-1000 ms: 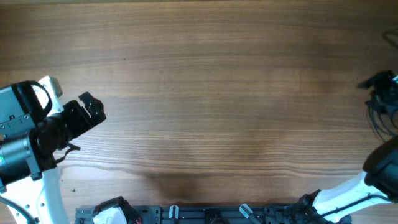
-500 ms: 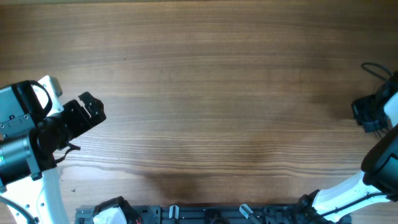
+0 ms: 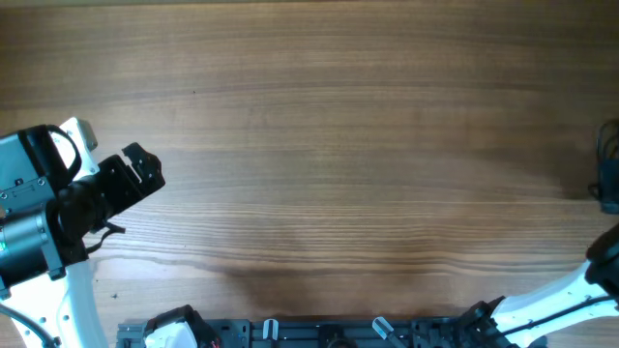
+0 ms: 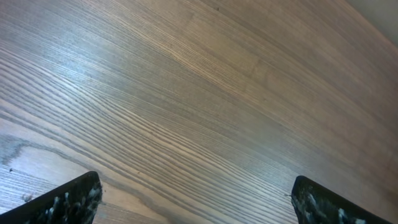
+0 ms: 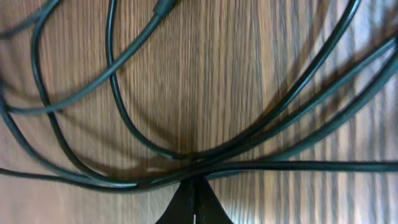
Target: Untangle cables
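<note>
Thin black cables [image 5: 292, 165] run in several loose loops over the wooden table and fill the right wrist view. My right gripper [image 5: 194, 186] has its two fingers pressed together, with their tips at the spot where several strands cross. It looks shut on the cables. In the overhead view the right gripper [image 3: 610, 179] is a dark shape cut off by the right edge, and a bit of the cable loops shows just behind it. My left gripper [image 3: 143, 172] is open and empty at the far left. Its fingertips [image 4: 196, 202] are spread wide over bare wood.
The wooden table [image 3: 329, 145] spans the overhead view. A black rail with clips [image 3: 319, 332] runs along the front edge. The white link of the right arm [image 3: 542, 304] crosses the front right corner.
My right gripper has moved right and nearer, from just inside the overhead view to almost off its right edge, and part of the cable loops still shows at that edge. The left arm has not moved.
</note>
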